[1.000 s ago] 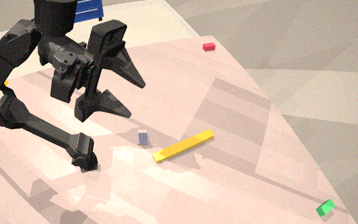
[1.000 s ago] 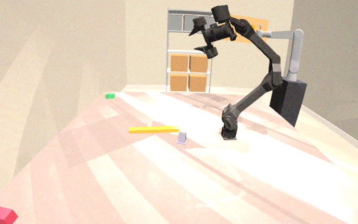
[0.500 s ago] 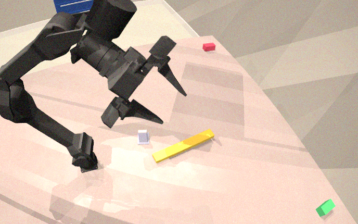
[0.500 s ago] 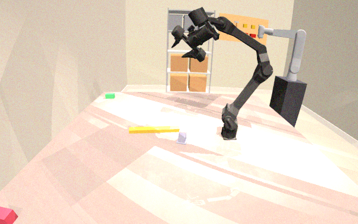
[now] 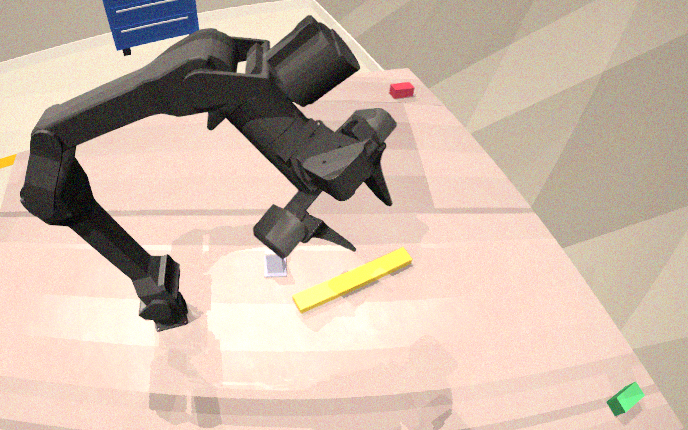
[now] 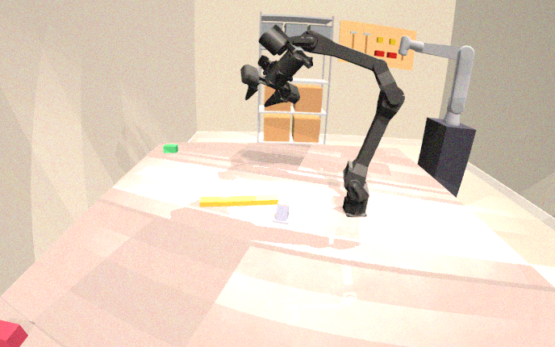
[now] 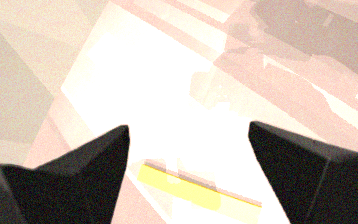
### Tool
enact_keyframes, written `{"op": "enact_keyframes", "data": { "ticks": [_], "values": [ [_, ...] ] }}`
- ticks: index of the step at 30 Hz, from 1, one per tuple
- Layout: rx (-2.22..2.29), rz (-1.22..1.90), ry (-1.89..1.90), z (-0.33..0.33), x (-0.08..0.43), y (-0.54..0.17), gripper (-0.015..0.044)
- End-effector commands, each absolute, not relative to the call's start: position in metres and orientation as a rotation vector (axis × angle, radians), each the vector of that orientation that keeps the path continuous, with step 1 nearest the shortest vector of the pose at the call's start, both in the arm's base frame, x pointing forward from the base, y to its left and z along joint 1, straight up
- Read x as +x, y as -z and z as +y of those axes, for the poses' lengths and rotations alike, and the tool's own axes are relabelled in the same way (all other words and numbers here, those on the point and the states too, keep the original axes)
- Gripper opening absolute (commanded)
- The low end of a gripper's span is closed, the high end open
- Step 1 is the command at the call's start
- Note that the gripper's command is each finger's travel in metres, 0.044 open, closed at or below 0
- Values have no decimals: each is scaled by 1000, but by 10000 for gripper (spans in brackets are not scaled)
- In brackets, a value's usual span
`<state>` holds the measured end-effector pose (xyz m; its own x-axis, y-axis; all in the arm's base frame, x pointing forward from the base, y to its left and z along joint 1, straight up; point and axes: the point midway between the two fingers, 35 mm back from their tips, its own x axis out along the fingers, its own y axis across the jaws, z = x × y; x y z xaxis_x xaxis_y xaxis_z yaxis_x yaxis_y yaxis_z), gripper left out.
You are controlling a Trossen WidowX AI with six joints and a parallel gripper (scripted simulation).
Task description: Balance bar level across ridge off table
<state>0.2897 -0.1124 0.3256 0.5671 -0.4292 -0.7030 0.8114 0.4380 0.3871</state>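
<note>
1. Hovering above the pale pink table point(image 5: 261, 368) point(image 6: 150, 275) point(image 7: 170, 110), the black parallel-jaw gripper point(image 5: 373, 227) point(image 6: 256, 102) point(image 7: 190, 130) points downward at a slant. Its fingers stand well apart, though short of their widest, with nothing between them.
2. Bar: a long, straight yellow bar point(image 5: 352, 279) point(image 6: 239, 201) point(image 7: 200, 194) lies flat on the table, diagonal in the top view. In the wrist view it shows below the gap between the fingertips; the gripper is clear of it.
3. Ridge: a small pale lavender block-like ridge point(image 5: 275, 265) point(image 6: 282, 212) stands on the table near one end of the bar, not under it. Balance is therefore not achieved. The material of either piece cannot be determined.
4. Arm: the black jointed arm point(image 5: 117, 90) point(image 6: 348, 53) arches high from its base, bending down toward the gripper.
5. Other items: a small red block point(image 5: 401, 90) point(image 6: 2, 332) and a small green block point(image 5: 624, 399) point(image 6: 170, 148) rest near the table's edges, both well apart from the bar.
</note>
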Motion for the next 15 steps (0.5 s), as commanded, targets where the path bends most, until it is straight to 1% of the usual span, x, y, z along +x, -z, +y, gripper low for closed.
{"op": "enact_keyframes", "data": {
  "ticks": [1,15],
  "values": [
    [703,664,777,-107,304,-311,315],
    [431,987,582,-88,344,-256,315]
  ]
}}
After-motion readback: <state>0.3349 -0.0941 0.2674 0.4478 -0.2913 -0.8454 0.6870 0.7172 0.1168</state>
